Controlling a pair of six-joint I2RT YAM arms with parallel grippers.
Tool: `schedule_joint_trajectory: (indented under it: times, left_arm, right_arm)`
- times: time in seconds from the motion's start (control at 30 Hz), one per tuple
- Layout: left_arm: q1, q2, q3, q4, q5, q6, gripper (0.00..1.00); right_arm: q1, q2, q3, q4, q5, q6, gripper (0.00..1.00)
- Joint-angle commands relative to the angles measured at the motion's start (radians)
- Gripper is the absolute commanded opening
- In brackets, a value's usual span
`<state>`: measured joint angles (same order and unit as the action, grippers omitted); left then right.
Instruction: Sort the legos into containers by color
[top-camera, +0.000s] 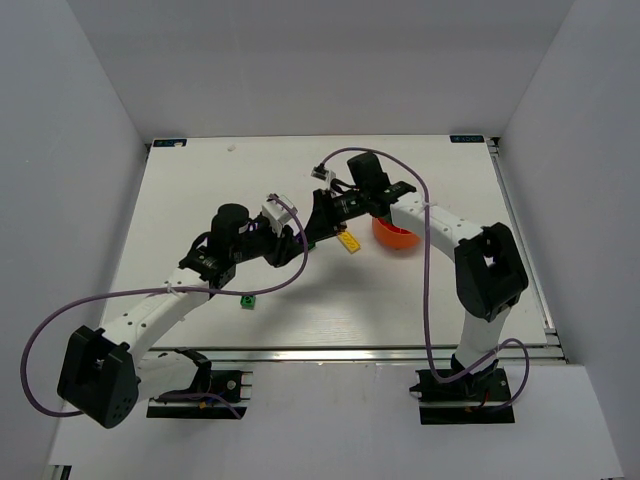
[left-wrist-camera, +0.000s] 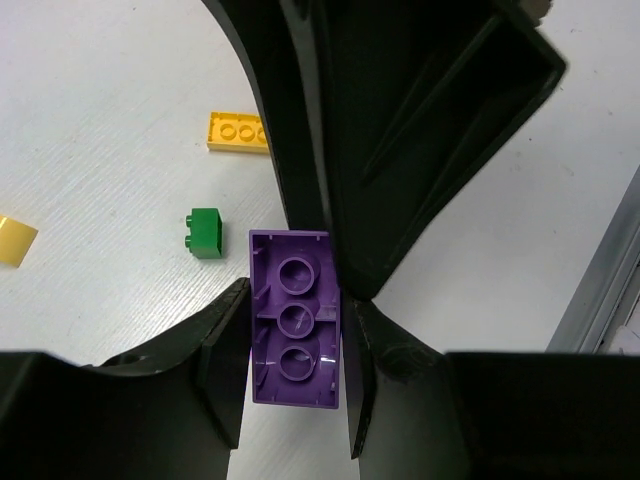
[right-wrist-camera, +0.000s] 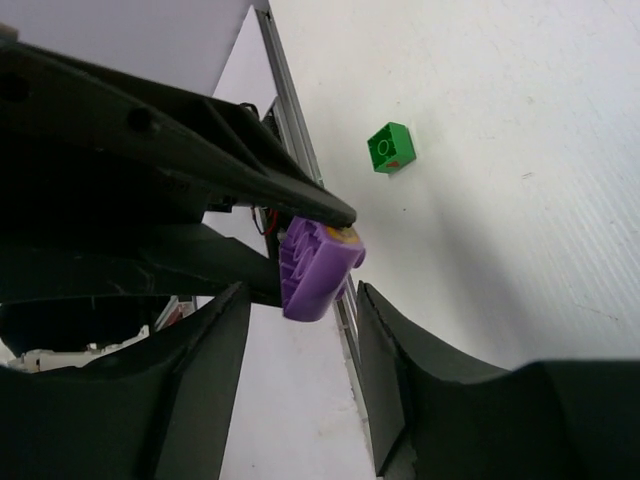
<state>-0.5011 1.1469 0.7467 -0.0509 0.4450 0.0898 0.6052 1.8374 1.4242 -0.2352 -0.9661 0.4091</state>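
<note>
Glossy hollow-backed purple brick (left-wrist-camera: 295, 330) tight in left gripper (left-wrist-camera: 293, 372); right gripper (right-wrist-camera: 303, 330) loose, jaws apart.

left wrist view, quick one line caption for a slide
Left end effector gripping a purple brick, hollow underside to camera; a green brick and a yellow plate lie on the table beyond.

I see one glossy purple studded plastic brick (left-wrist-camera: 295, 335), a small green plastic brick (left-wrist-camera: 205, 232), a flat yellow studded plastic brick (left-wrist-camera: 238, 132), a round orange-red plastic bowl (top-camera: 395, 239), and a plain white table (left-wrist-camera: 100, 90).
</note>
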Motion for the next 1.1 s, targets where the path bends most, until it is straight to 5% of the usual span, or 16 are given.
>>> schedule_joint_trajectory:
  times: [0.0, 0.3, 0.5, 0.73, 1.07]
  left_arm:
    - [-0.014, -0.006, 0.010, 0.019, 0.026, -0.005, 0.28]
    - [-0.014, 0.004, 0.006, 0.028, 0.050, -0.021, 0.36]
    - [-0.014, 0.013, 0.011, 0.028, 0.038, -0.019, 0.44]
    - [-0.014, 0.014, 0.028, 0.025, 0.035, -0.033, 0.76]
    - [-0.001, -0.117, 0.034, 0.005, -0.135, -0.078, 0.95]
  right_arm:
    - [0.010, 0.014, 0.028, 0.019, 0.017, 0.014, 0.52]
    - [0.010, 0.057, 0.053, 0.039, 0.007, 0.045, 0.40]
    - [0.016, 0.063, 0.058, 0.039, -0.005, 0.048, 0.20]
    - [0.007, 0.056, 0.047, 0.051, -0.028, 0.046, 0.05]
    - [-0.108, -0.006, 0.082, -0.047, 0.053, -0.078, 0.00]
